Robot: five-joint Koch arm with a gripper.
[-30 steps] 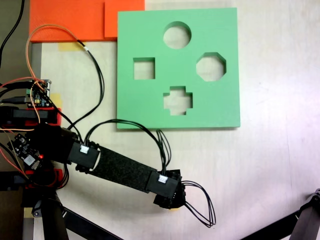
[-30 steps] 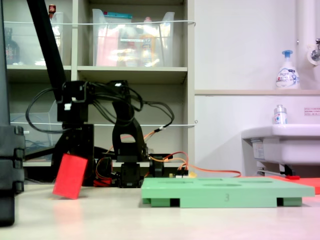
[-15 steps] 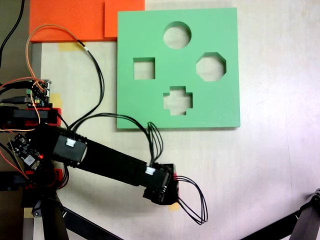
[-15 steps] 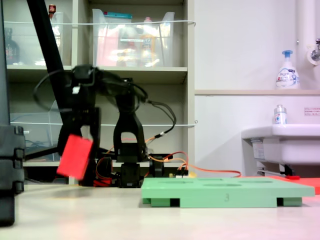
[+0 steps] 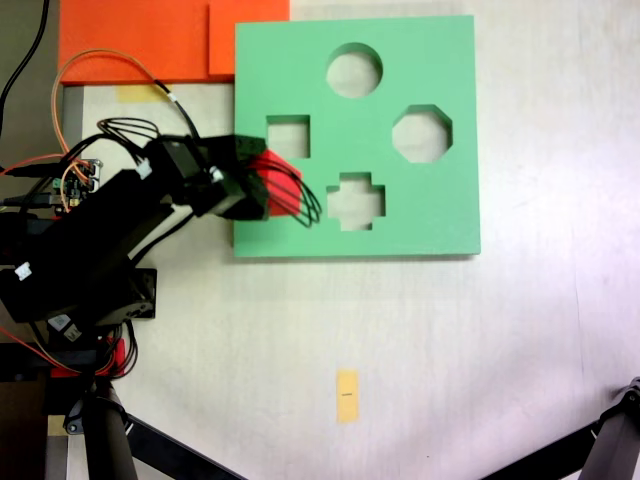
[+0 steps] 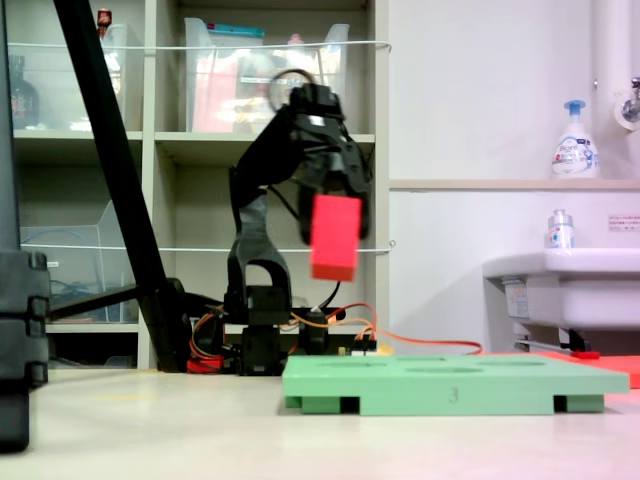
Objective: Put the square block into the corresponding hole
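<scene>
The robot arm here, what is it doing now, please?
The gripper holds the red square block in the air, well above the green foam board. In the first exterior view, the block hangs over the board's left part, just below the square hole. It is not yet in the hole.

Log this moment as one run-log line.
phase: carry | jaws: shut on block | block: high above board | square hole: empty | next: lower

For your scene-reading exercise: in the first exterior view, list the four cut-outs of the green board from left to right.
Square hole → cross hole → round hole → octagonal hole. The cross and round holes nearly share a column, so their order is close.
</scene>
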